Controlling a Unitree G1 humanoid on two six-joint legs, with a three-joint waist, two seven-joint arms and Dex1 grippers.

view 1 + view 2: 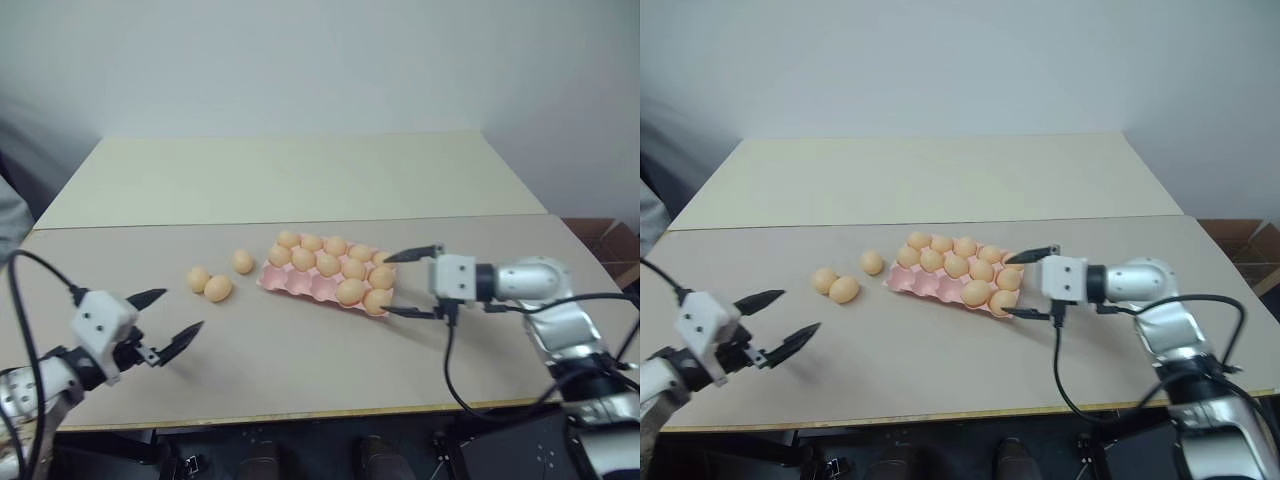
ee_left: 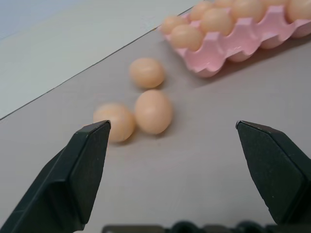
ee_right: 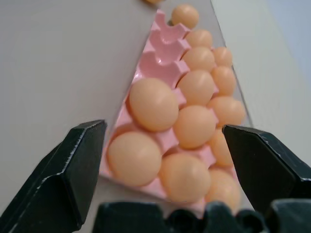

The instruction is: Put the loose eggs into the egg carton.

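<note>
Right end effector (image 1: 414, 283) spread wide, empty, at the egg carton's (image 1: 300, 285) right end. Twelve cups filled; three in the near row vacant. Left end effector (image 1: 170, 318) wide, empty, aimed at three loose eggs (image 1: 218, 288) on the surface (image 1: 300, 370), left of carton. Approach low, straddle one egg, close gently.
</note>
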